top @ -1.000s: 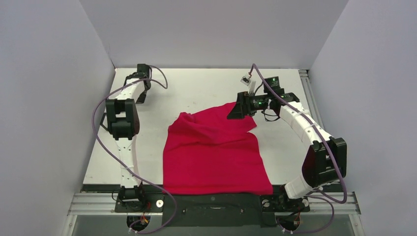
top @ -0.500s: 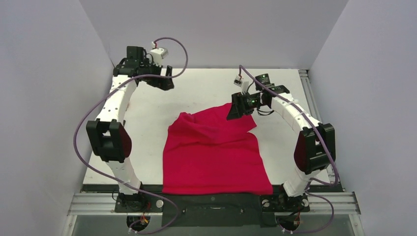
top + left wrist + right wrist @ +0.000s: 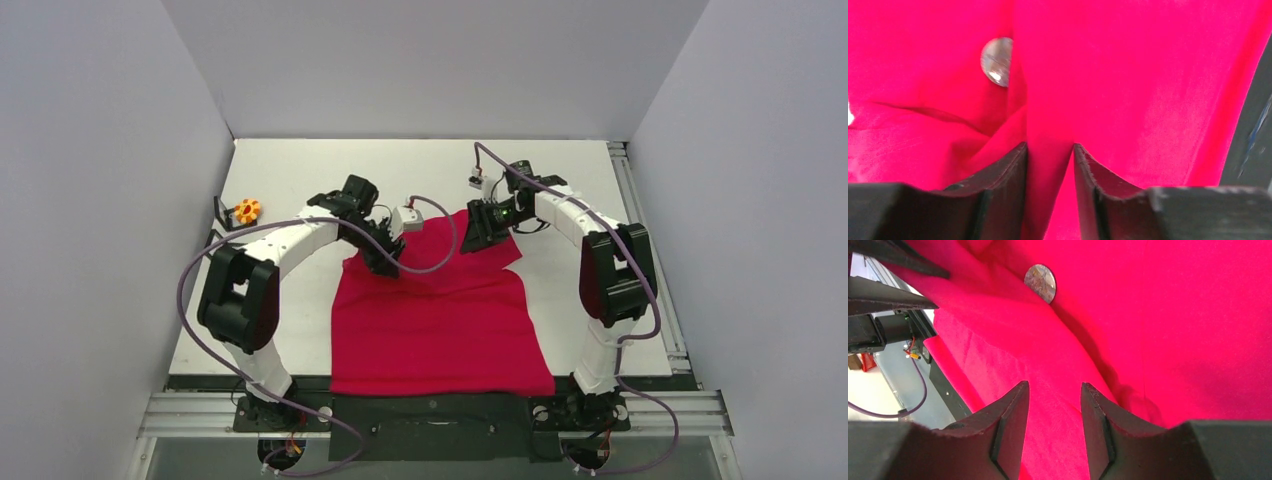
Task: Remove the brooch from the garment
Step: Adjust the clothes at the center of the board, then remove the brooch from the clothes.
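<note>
1. The left gripper (image 3: pixel 1049 147) has swung in from the far corner and is closing over a fold of the red T-shirt (image 3: pixel 440 320).
2. The right gripper (image 3: pixel 1054 385) is part open over its far edge.
3. A silver disc (image 3: pixel 996 61) sits on the cloth nearby.

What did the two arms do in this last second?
The left arm swung from the far left of the table to the red shirt, where the left pincer is now closing over a fold. A small orange thing shows near where it had been. The right pincer stayed at the shirt's far edge.
</note>
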{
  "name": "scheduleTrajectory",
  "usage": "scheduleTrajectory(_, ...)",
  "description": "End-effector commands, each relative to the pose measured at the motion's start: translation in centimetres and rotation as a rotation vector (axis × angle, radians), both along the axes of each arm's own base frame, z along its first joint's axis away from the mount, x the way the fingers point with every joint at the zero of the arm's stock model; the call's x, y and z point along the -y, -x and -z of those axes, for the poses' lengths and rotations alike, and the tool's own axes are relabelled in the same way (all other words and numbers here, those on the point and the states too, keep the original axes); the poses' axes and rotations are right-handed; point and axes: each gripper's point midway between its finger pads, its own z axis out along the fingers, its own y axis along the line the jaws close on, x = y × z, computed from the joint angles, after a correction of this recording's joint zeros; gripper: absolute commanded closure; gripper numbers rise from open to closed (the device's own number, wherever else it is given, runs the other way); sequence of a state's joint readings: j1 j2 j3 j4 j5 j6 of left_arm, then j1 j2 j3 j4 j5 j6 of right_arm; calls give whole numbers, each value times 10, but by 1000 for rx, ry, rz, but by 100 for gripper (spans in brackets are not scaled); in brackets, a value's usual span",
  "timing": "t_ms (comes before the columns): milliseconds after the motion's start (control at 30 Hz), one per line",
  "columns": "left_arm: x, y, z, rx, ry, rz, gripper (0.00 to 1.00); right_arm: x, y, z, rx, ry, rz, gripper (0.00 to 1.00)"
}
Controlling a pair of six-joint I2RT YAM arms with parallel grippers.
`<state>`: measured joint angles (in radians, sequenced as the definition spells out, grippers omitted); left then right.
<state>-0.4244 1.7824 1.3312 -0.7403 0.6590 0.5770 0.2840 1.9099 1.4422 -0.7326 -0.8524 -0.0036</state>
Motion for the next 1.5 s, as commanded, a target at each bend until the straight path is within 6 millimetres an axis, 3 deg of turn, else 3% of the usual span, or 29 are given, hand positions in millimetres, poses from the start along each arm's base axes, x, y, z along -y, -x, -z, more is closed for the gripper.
scheduleTrajectory(0,-14,26,-6,167,-31,184,71,-3,12,0,-22,-2,-14,63)
scheduleTrajectory(167,-29,58,31,268,-128,320,75,-5,37,4,-63,-3,-50,65)
scheduleTrajectory(367,-39,58,54,446,-208,381,73,-30,32,-17,9,-69,-72,66)
scheduleTrajectory(433,-41,58,56,467,-214,389,69,-35,32,-13,4,-57,-76,66)
scheduleTrajectory(533,-34,61,39,437,-145,330,61,-37,41,4,-46,-20,-89,66)
scheduleTrajectory(600,-19,49,6,411,-28,200,49,-36,49,15,-77,10,-89,66)
scheduleTrajectory(633,-8,34,-20,392,56,75,45,-34,54,21,-94,25,-88,66)
scheduleTrajectory(700,7,13,-49,315,167,-135,37,-33,61,31,-130,49,-87,66)
scheduleTrajectory(800,29,4,-70,103,296,-278,33,-33,64,39,-161,60,-75,66)
scheduleTrajectory(900,39,-1,-56,-220,374,-462,33,-37,53,35,-136,37,-42,68)
scheduleTrajectory(1033,34,-20,-33,-479,459,-665,36,-51,22,12,-41,-69,83,70)
scheduleTrajectory(1200,27,-40,-9,-567,459,-781,41,-70,-9,1,22,-195,217,74)
scheduleTrajectory(1333,23,-38,23,-634,393,-838,44,-89,-22,5,6,-236,265,77)
scheduleTrajectory(1467,22,-41,39,-656,366,-870,47,-101,-31,11,0,-243,295,80)
